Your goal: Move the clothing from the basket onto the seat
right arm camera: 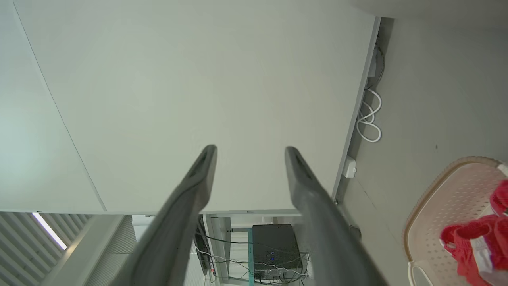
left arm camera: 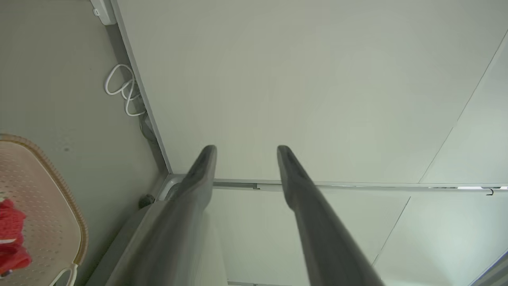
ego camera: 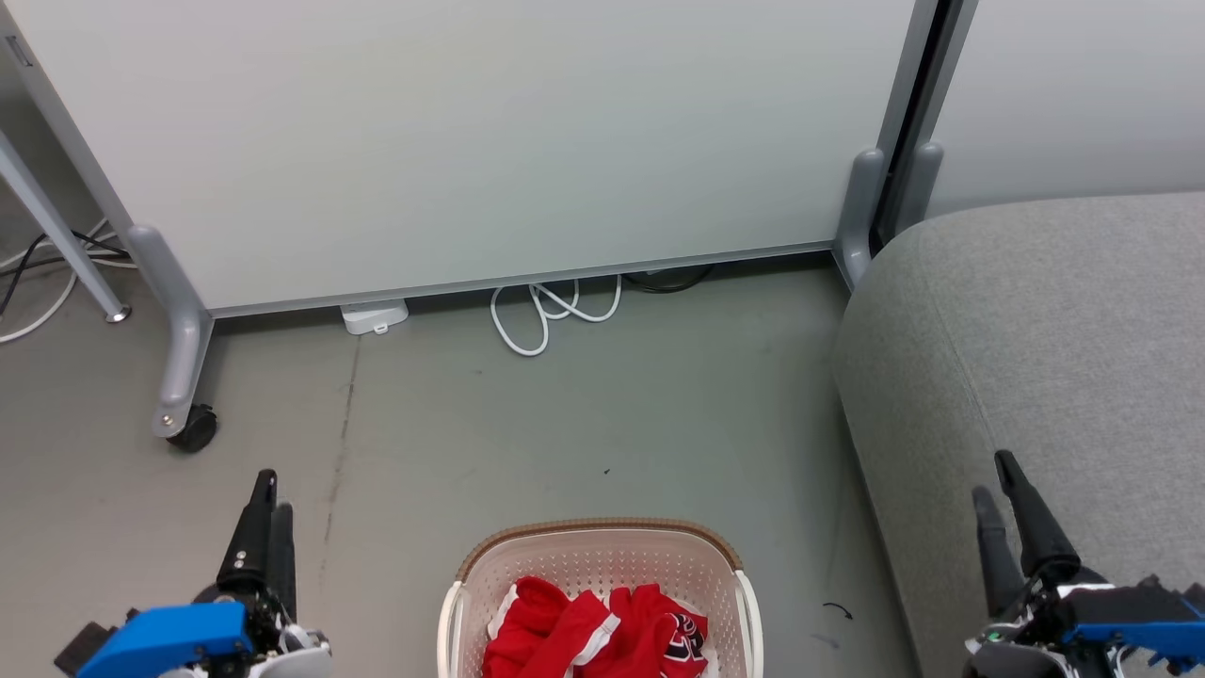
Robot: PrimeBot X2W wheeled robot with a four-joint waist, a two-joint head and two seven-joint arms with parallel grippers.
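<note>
The cream perforated basket [ego camera: 602, 551] with a brown rim stands on the floor at the bottom centre of the head view. The red clothing [ego camera: 588, 631] with white trim lies bunched inside it. The grey seat [ego camera: 1045, 330] rises at the right, beside the basket. My left gripper [ego camera: 274, 492] hangs left of the basket and my right gripper [ego camera: 993, 476] is over the seat's front edge. Both are raised and hold nothing. In the left wrist view the left gripper [left arm camera: 246, 149] stands open, with basket [left arm camera: 59, 178] and clothing [left arm camera: 12, 234] at the left. The right gripper [right arm camera: 251, 149] is open too, with basket [right arm camera: 444, 194] and clothing [right arm camera: 476, 242] at the lower right.
A pale partition panel [ego camera: 471, 141] on grey feet stands behind the basket, with a black caster [ego camera: 193, 428] at its left foot. A looped white cable [ego camera: 546, 315] and a white plug box [ego camera: 375, 315] lie at its base. A grey desk leg [ego camera: 56, 235] slants at far left.
</note>
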